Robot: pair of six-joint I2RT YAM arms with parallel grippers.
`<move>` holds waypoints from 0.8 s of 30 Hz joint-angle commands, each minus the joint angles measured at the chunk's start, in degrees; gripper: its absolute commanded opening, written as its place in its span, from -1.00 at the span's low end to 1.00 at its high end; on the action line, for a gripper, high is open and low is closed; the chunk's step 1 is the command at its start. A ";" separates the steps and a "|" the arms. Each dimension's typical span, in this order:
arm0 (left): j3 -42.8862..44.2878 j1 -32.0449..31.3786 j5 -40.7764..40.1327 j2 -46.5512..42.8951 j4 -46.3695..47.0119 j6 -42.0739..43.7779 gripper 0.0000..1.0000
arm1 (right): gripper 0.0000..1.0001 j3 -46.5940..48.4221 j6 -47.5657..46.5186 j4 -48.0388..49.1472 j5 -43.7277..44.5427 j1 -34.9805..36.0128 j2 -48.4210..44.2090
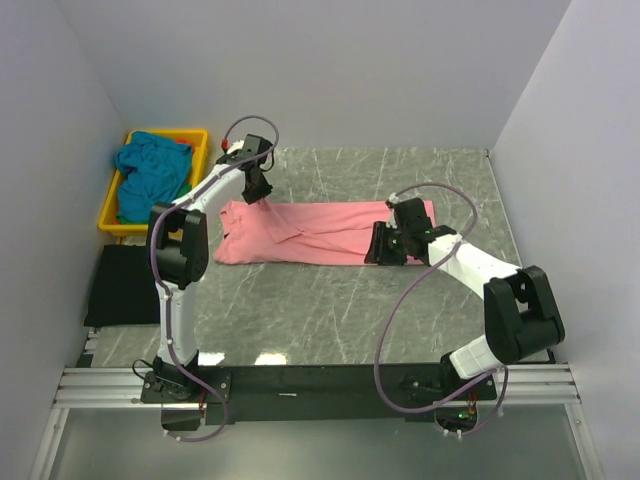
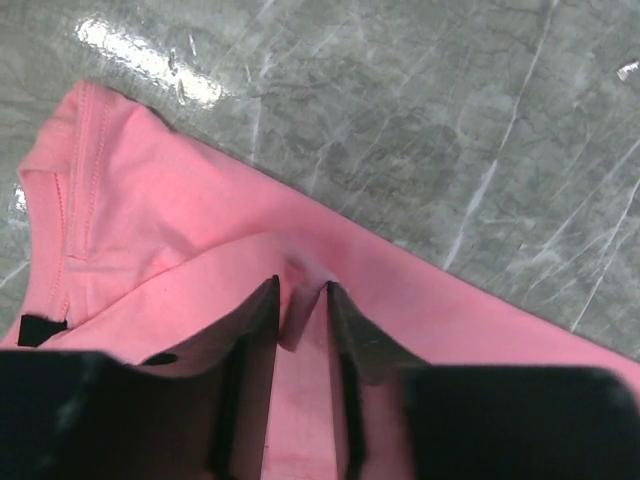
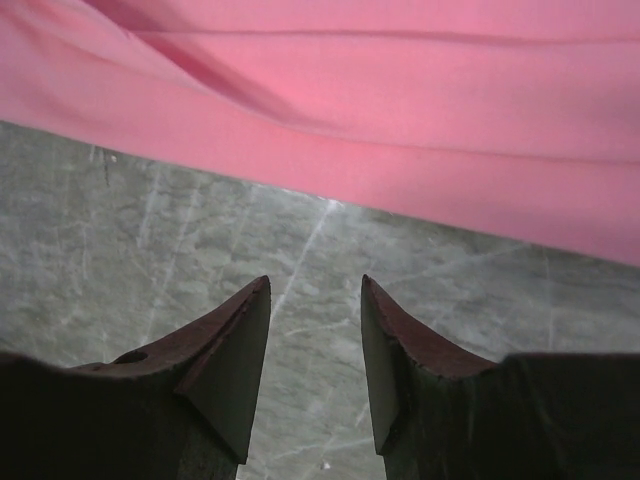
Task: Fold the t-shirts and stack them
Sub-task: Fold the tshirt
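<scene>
The grey marbled worktop [image 1: 400,310] carries a salmon pink cloth t-shirt [image 1: 320,232], folded lengthwise into a long strip. The left hand [image 2: 302,290] straddles a raised pucker of it, grip impossible to tell. The right hand [image 3: 315,285] hangs released over bare worktop beside its edge.

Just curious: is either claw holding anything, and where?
Right gripper: nothing, open over the table. Left gripper: a ridge of the salmon pink t-shirt near its collar sits between the fingers; gripped or not, cannot tell.
</scene>
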 commanded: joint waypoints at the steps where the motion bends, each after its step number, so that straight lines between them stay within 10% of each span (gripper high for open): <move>1: 0.43 0.51 0.21 -0.81 1.13 -0.63 -0.34 | -0.03 4.09 -1.54 2.02 -0.57 1.73 2.36; 9: -14.23 1.82 -1.29 -15.92 0.87 -1.60 0.60 | -0.04 7.52 -1.19 2.46 -0.40 4.90 5.97; 24: -43.52 8.50 -0.06 -32.11 7.19 -5.64 0.42 | -0.10 11.65 -1.10 4.31 -1.54 8.59 12.03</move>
